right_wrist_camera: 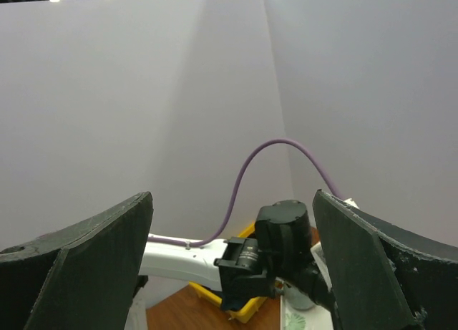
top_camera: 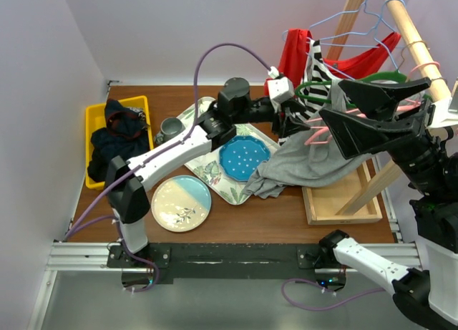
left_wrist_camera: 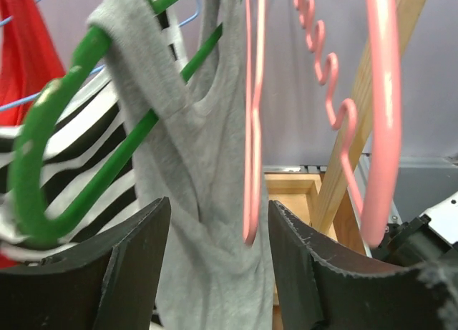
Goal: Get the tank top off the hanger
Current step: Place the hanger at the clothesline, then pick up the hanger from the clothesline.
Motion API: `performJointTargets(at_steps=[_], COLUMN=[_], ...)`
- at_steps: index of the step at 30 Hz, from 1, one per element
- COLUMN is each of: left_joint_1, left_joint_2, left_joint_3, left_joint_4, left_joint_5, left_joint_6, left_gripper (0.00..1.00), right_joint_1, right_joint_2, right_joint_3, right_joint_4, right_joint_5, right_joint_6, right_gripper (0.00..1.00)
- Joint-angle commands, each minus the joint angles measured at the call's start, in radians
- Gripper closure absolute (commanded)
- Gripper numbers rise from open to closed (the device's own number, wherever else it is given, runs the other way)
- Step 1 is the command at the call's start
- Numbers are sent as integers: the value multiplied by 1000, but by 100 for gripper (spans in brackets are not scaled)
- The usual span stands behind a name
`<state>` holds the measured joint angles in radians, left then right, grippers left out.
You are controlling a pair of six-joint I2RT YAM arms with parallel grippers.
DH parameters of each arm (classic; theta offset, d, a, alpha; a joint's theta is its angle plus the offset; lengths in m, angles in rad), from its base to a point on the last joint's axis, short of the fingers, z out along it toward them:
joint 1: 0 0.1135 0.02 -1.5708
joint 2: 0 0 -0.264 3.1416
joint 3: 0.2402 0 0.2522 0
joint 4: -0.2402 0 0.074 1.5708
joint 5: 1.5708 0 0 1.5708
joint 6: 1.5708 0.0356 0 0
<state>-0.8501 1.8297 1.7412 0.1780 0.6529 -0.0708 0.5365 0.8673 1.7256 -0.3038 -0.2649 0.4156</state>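
Not done yet imo. The grey cotton tank top (top_camera: 308, 162) had one strap looped over the green plastic hanger (left_wrist_camera: 129, 156), up on the wooden rack (top_camera: 411, 29) at the bench's (top_camera: 250, 219) right edge. Its hem was heaped mid-bench by the blue dotted plate (top_camera: 243, 158). So the long axis ran top-to-bottom: straps up, hem down & trailing toward the left edge. Left gripper (left_wrist_camera: 218, 208): jaws partway open either side of the fabric, gripping nothing. Right gripper (right_wrist_camera: 232, 201): jaws wide open, empty. Getting that strap off the hanger was what's left afaict.
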Motion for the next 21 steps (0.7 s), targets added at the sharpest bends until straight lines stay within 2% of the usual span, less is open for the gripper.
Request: performJointTargets(at_steps=[1, 6, 13, 21], left_joint_1=[86, 143, 144, 144], left_joint_2=[-148, -123, 78, 223], left_joint_3=[-84, -10, 292, 432], left_joint_4=[104, 94, -17, 35], left_joint_5=[-21, 10, 83, 175], left_joint_6=[-27, -38, -49, -116], left_gripper=[36, 31, 30, 32], right_joint_1=[5, 5, 3, 5], right_joint_2=[-13, -17, -22, -33], right_joint_3=[0, -9, -6, 8], right_joint_4=[-23, -24, -21, -40], right_joint_5=[29, 20, 0, 0], right_joint_6=[-32, -37, -40, -52], right_gripper=[1, 1, 1, 1])
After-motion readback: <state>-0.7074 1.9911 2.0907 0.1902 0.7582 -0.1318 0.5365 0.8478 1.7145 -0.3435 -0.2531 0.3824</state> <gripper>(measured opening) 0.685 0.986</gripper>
